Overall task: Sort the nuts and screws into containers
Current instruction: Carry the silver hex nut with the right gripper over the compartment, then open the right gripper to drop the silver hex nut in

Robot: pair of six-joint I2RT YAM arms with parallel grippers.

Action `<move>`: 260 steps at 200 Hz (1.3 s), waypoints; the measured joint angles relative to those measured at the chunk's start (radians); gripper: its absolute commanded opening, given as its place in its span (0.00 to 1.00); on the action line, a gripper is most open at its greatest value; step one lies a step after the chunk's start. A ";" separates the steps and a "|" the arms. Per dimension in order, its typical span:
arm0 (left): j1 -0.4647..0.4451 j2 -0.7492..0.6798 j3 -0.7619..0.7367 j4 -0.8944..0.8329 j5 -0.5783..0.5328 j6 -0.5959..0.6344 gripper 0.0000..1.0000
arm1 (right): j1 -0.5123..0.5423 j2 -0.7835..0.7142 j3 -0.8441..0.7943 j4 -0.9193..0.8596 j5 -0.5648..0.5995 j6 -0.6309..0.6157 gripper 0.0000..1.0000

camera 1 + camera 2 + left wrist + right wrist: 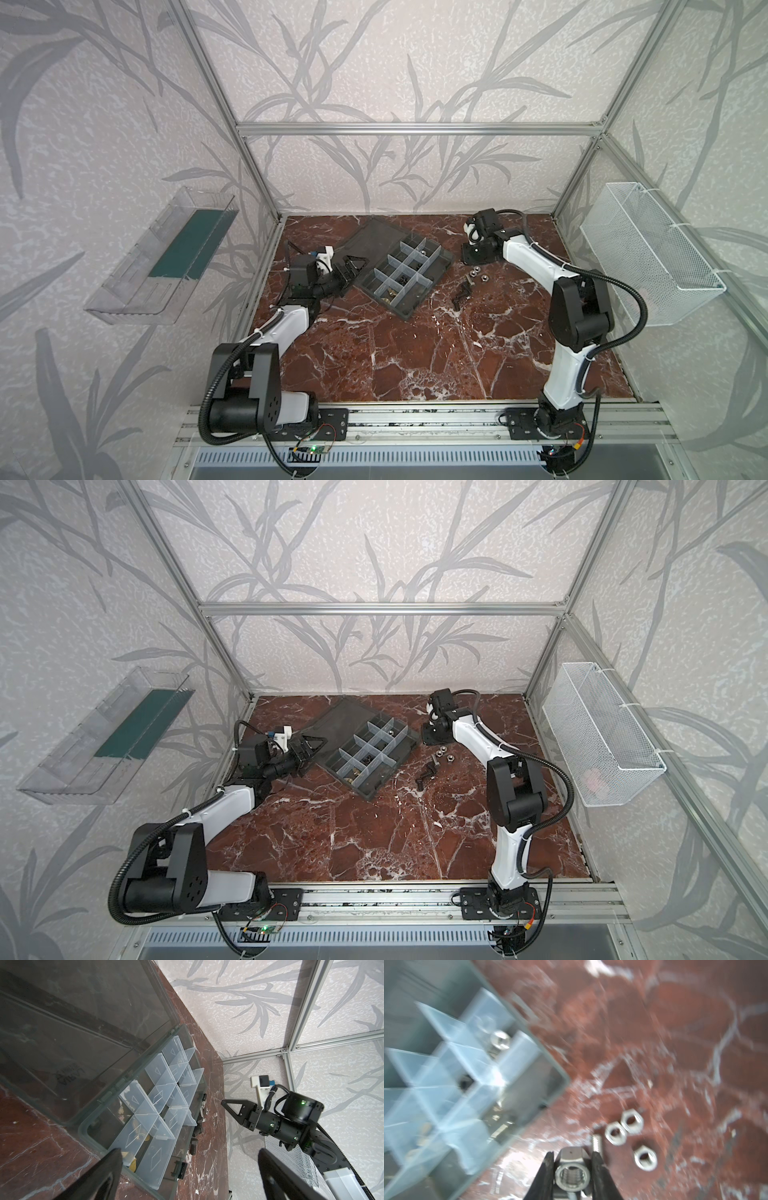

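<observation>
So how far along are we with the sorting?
Partly done. The box already holds a silver nut, brass nuts and dark screws. The right gripper grips another nut. Left on the table: three nuts and a few screws. The left gripper is open beside the box.

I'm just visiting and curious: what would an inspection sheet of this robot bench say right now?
Surface: red-brown marble tabletop, white-veined.
Job's things: dark grey divided organizer box, lid open flat; loose silver hex nuts and black screws beside it.
Clutter: nothing seen.
Grippers: left gripper open, by the box; right gripper shut on one silver nut.
Cables: black ribbed hoses loop along both arms.
Surroundings: clear plastic wall bin, white wire mesh basket, leaf-patterned walls.
</observation>
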 measured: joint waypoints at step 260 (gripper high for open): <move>0.000 0.001 -0.010 0.048 0.000 -0.021 0.99 | 0.135 0.282 0.139 0.356 -0.002 0.005 0.32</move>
